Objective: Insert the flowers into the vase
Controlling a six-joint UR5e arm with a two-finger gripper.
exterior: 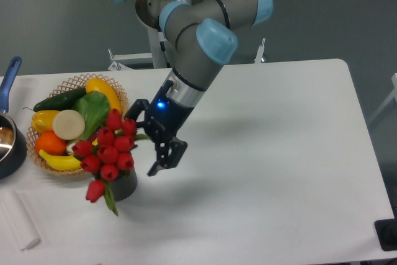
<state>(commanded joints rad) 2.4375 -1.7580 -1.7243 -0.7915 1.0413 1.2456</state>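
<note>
The flowers [109, 149], a bunch of red tulip buds with green leaves, stand with their stems down in the dark vase [126, 187] near the table's front left. One bud and a leaf droop over the vase's left side. My gripper [149, 139] is open just to the right of the bunch, at bud height. One finger [135, 112] is close to the top buds and the other finger [164, 161] is lower right. Nothing is between the fingers. Most of the vase is hidden behind the blooms.
A wicker basket [74, 82] of fruit and vegetables sits right behind the vase on the left. A dark pan with a blue handle [8, 79] is at the left edge. A white roll [20, 223] lies at the front left corner.
</note>
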